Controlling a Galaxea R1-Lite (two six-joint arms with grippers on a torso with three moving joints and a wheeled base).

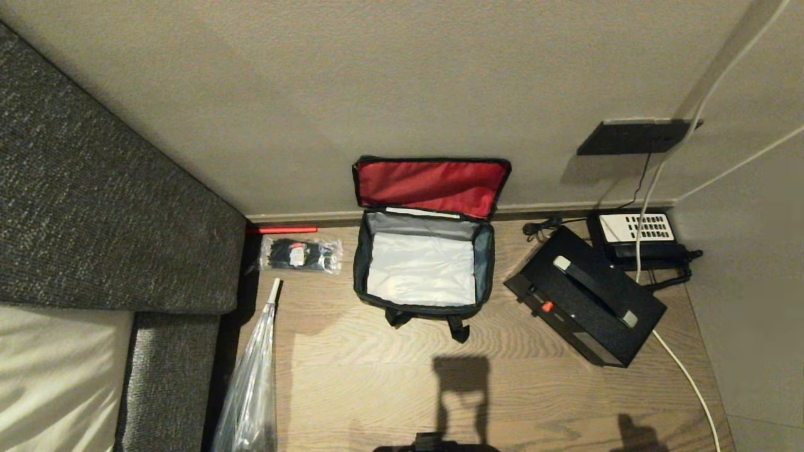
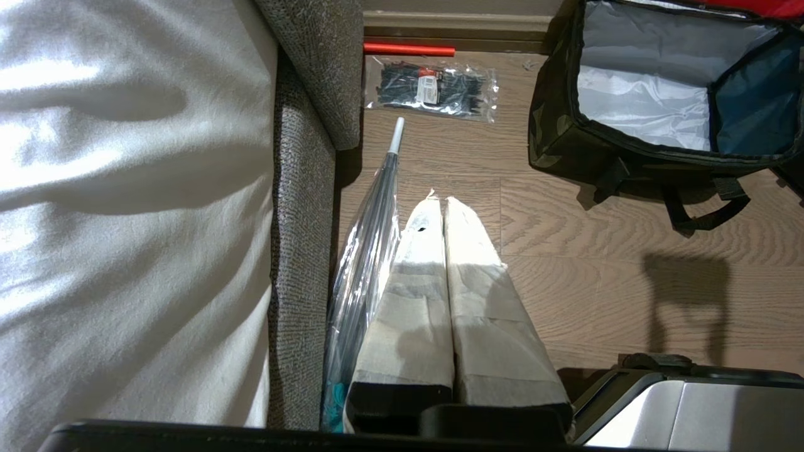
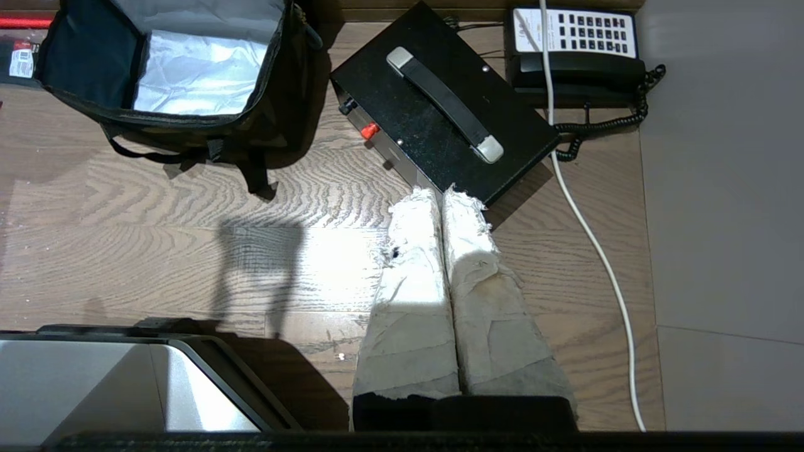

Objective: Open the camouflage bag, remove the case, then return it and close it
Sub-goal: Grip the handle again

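The camouflage bag [image 1: 422, 310] [image 2: 565, 144] [image 3: 251, 122] stands open on the wooden floor against the wall, its red-lined lid [image 1: 432, 185] leaning back and its grey-white interior empty. The black case [image 1: 584, 298] [image 3: 440, 107] lies flat on the floor to the bag's right, handle up, red latch [image 1: 546, 306] [image 3: 369, 130] facing the bag. My left gripper [image 2: 440, 201] hangs shut above the floor beside the sofa, holding nothing. My right gripper [image 3: 443, 194] is shut and empty too, raised just short of the case's near corner. Neither arm shows in the head view.
A grey sofa [image 1: 94, 207] with a white cushion fills the left. A clear wrapped umbrella [image 1: 254, 383], a packet of black cable ties [image 1: 301, 254] and a red rod [image 1: 281, 230] lie beside it. A black telephone [image 1: 634, 235] and white cable [image 1: 684, 370] sit right of the case.
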